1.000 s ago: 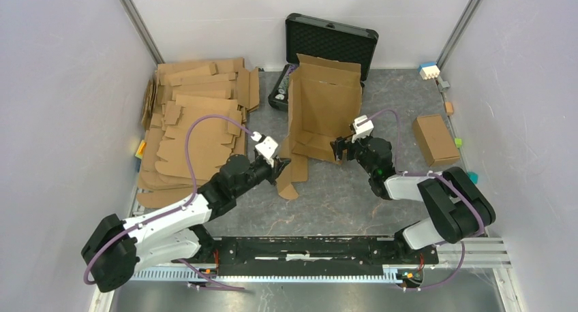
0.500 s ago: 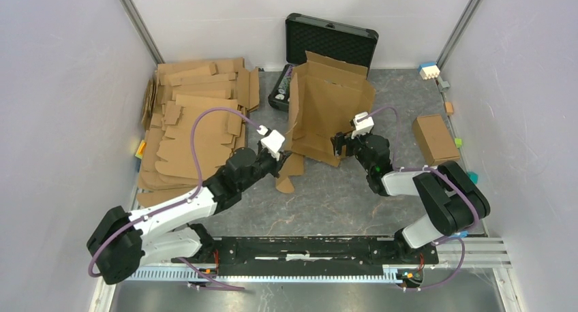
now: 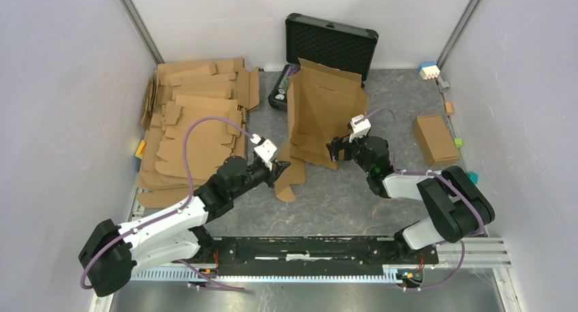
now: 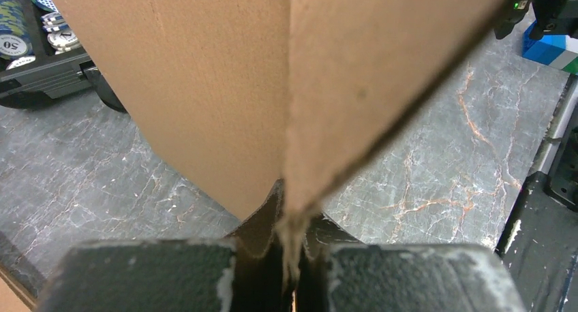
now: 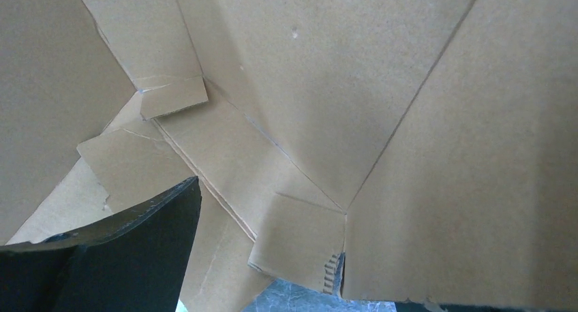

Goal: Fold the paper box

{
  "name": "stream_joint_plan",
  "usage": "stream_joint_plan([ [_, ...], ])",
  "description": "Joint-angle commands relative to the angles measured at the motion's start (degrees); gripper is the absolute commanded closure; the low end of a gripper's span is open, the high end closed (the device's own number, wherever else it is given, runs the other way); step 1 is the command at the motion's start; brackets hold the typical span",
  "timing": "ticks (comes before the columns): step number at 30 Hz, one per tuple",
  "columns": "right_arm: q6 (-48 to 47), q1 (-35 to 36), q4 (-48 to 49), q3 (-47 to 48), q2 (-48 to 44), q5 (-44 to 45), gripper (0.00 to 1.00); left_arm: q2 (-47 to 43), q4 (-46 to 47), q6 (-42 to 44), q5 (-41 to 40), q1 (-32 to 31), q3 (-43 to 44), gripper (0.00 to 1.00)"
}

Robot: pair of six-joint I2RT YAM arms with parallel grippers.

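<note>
The paper box (image 3: 320, 111) is a large brown die-cut sheet, half raised in the middle of the table in front of the black case. My left gripper (image 3: 278, 167) is shut on its lower left flap. In the left wrist view the cardboard edge (image 4: 294, 223) runs straight down between the closed jaws. My right gripper (image 3: 335, 148) stands open at the sheet's lower right corner, with the sheet's right panel between its fingers. In the right wrist view the box's creased inner panels (image 5: 327, 87) fill the frame and only one dark finger (image 5: 129, 251) shows, at the lower left.
A pile of flat cardboard sheets (image 3: 198, 114) covers the left of the table. An open black case (image 3: 332, 43) stands at the back, with poker chips (image 4: 13, 26) inside. A smaller brown box (image 3: 435, 139) and small coloured blocks (image 3: 429, 70) lie to the right.
My left gripper rose toward the sheet, then dropped back down-left, still holding the flap. The sheet's right panel swung out and came back in. My right gripper opened wider.
</note>
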Motion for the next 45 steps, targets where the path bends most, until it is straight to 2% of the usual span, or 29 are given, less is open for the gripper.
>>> stream_joint_plan([
  [1,3.0,2.8,-3.2,-0.4,-1.9,3.9,0.02,-0.5,2.1,-2.7,3.7,0.0,-0.6,0.91],
  [5,5.4,3.6,-6.3,-0.5,-3.2,10.0,0.02,-1.3,2.4,-2.9,3.5,0.0,-1.1,0.91],
  [7,6.4,3.6,-4.6,-2.2,-4.1,11.3,0.03,-1.7,2.5,-2.9,3.7,0.0,-1.3,0.91],
  [10,7.5,3.7,-3.1,-2.4,-4.0,8.7,0.19,-1.6,2.6,-3.2,4.4,0.0,-1.3,0.91],
  [12,7.7,3.9,-3.5,-1.7,-3.4,6.7,0.22,-1.5,2.6,-3.3,4.9,0.0,-1.3,0.91],
  [14,8.0,4.3,-4.3,-1.4,-3.2,6.3,0.19,-1.4,2.6,-3.4,5.3,0.0,-1.4,0.91],
  [17,10.4,5.0,-7.9,-0.3,-3.1,7.8,0.04,-1.4,2.8,-3.9,6.3,0.0,-1.5,0.91],
  [19,11.4,5.3,-11.4,0.8,-3.1,9.7,0.02,-1.4,3.0,-4.3,6.6,0.0,-1.6,0.91],
  [24,13.5,5.5,-12.8,-2.0,-6.0,18.2,0.04,-1.6,2.9,-3.9,6.0,0.0,-1.9,0.91],
  [32,14.5,5.6,-13.4,-3.1,-7.5,17.4,0.25,-1.5,3.0,-3.6,5.6,0.0,-2.4,0.91],
  [34,15.4,5.8,-16.1,-2.3,-7.4,18.5,0.24,-1.8,3.1,-3.6,5.8,0.0,-2.5,0.91],
  [37,16.0,6.0,-19.8,-1.6,-7.8,21.6,0.09,-1.7,3.1,-3.6,5.8,0.0,-2.6,0.91],
  [39,16.4,6.0,-22.4,-1.4,-8.4,24.6,0.05,-1.8,3.0,-3.5,5.8,0.0,-2.6,0.91],
  [41,16.3,6.0,-23.3,-1.6,-9.5,26.3,0.06,-1.8,3.0,-3.4,5.9,0.0,-2.7,0.91],
  [45,15.1,6.0,-21.3,-3.4,-12.0,26.1,0.17,-1.8,2.9,-3.1,5.6,0.0,-2.7,0.91],
])
